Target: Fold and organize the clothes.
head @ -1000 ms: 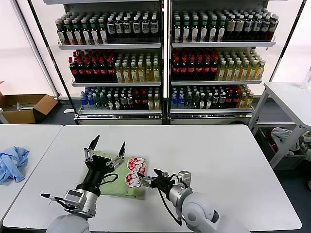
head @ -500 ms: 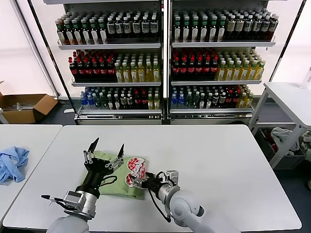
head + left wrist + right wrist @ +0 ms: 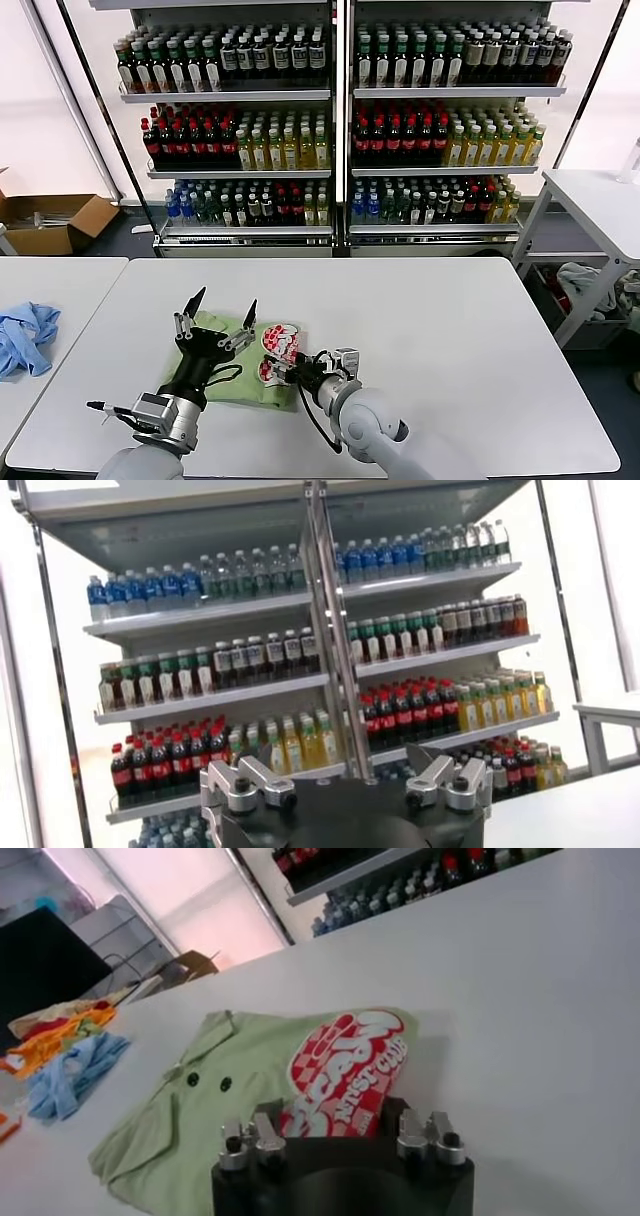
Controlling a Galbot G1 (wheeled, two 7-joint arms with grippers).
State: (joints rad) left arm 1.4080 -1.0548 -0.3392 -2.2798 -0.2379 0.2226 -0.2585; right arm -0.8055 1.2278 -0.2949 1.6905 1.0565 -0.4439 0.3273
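Note:
The light green polo shirt lies folded on the white table, its red-and-white graphic facing up at its right end. My left gripper is open and empty, fingers pointing forward, raised over the shirt's left half. My right gripper is low at the shirt's right edge. In the right wrist view the shirt shows its collar and buttons, and the graphic's near edge reaches in between my open right gripper's spread fingers. The left wrist view shows the left gripper against the shelves.
A light blue garment lies on the separate table at left; it also shows in the right wrist view. Shelves of bottles stand behind the table. A cardboard box sits on the floor at far left, another table at right.
My right gripper has moved left along the table onto the shirt's right edge at the graphic. The left gripper has stayed raised over the shirt, almost still.

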